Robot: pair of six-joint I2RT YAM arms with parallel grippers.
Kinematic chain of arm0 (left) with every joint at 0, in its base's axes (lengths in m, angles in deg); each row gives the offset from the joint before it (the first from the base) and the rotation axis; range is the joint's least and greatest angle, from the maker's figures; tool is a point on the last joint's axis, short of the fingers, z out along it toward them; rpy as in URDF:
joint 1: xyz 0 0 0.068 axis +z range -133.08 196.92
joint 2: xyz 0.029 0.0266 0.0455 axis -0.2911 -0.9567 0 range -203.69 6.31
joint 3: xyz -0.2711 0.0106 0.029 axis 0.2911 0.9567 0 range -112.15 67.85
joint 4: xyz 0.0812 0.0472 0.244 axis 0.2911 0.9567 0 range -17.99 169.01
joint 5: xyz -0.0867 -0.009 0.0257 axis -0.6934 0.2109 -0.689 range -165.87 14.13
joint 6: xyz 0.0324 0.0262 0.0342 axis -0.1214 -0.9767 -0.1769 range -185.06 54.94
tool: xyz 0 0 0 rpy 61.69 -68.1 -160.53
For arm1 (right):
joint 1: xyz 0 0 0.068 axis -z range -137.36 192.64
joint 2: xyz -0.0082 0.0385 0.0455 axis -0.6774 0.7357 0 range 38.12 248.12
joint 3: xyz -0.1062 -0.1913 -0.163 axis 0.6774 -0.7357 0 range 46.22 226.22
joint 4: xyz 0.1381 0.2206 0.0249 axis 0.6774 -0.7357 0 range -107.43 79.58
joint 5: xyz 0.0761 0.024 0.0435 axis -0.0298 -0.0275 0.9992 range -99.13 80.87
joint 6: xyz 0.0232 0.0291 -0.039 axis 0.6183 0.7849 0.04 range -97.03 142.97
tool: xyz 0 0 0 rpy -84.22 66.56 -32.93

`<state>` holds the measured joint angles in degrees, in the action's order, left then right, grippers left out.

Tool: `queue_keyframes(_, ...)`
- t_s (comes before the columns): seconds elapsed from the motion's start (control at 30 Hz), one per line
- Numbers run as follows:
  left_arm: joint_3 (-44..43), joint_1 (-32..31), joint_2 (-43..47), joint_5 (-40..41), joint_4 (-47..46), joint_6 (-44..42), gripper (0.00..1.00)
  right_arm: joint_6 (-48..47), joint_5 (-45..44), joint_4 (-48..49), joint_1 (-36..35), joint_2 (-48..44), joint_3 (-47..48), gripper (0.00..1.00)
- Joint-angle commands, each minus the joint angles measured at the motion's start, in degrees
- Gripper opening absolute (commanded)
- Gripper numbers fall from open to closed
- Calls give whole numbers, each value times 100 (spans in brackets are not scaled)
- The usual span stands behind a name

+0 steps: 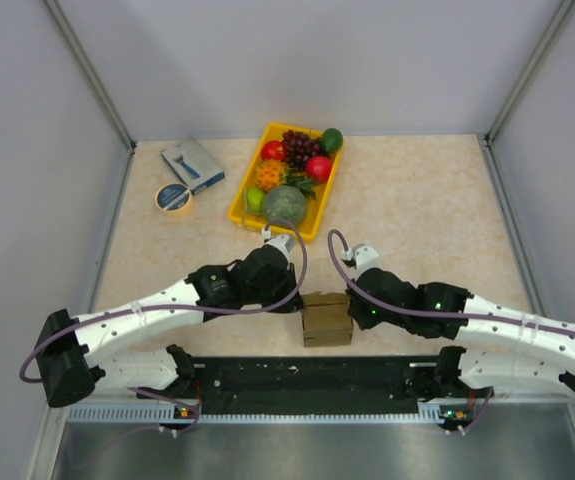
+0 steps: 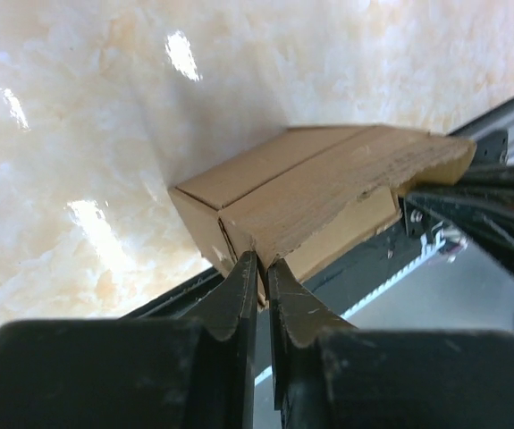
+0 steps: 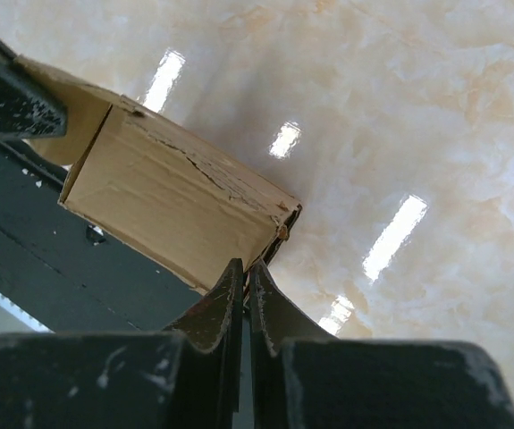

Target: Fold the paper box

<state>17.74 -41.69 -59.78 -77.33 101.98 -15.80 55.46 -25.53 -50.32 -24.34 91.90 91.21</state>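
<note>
Standing at the near edge of the bench (image 1: 417,200), just beyond the black rail (image 1: 307,375), the box (image 1: 327,320) is flanked by both arms. It is seen not yet closed, a squat block, with a torn, ragged edge along its top flap.

The left claw (image 2: 261,268) is closed on the cardboard edge at one upper corner, a thin strip of flap being pinched between its fingers. The right claw (image 3: 245,268) is shut tight at the opposite upper corner; whether cardboard is caught between its tips cannot be told. Such a two-sided hold is judged to steady the box, so that a loose flap can be pressed or tucked home without the block sliding.

The bench is a glossy, cream marbled surface on which lamp reflections are seen. Well apart from the box, a yellow tray (image 1: 235,210) of fruit, a tape roll (image 1: 173,198) and a packet (image 1: 193,165) are set toward the far side. The space is enclosed by plain grey walls (image 1: 317,60).
</note>
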Motion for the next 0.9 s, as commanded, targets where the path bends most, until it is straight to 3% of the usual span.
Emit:
queue_keyframes(0.0, 133, -80, 69, 549, -721, 778, 7, 196, 217, 395, -149, 80, -26, 0)
queue_keyframes(0.3, 256, -309, 78, 1033, -669, 701, 0, 240, 138, 422, -166, -34, -157, 0)
queue_keyframes(0.53, 388, -344, 500, 840, -599, 199, 0, 117, -3, 404, -157, -157, -245, 0)
queue_keyframes(0.87, 432, -353, 447, 505, -642, 23, 2, 108, 6, 413, -166, -201, -342, 0)
